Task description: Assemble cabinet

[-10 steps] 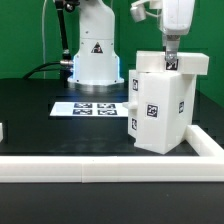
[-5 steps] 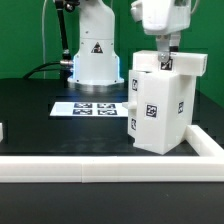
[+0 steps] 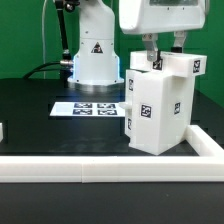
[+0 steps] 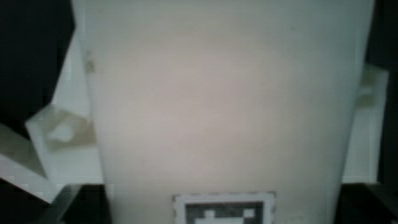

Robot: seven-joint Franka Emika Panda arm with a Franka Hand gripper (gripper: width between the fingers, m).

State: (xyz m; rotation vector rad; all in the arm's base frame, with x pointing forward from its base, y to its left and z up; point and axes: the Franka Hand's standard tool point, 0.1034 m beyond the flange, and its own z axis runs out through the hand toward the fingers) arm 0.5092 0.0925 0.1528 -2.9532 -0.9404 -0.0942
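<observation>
you have the cabinet (image 3: 158, 105) upright on the counter (image 3: 40, 115), wedged into the border rail (image 3: 110, 165) corner so it can't slide. gripper (image 3: 162, 62) straddles its top edge; closed on it.

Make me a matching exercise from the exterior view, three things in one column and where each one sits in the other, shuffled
Things:
1. cabinet
2. marker board
3. end effector

Places:
A. lying flat on the black table
B. right above the cabinet's top
C. standing upright in the corner of the white border rail

Pairs: 1-C, 2-A, 3-B
</observation>
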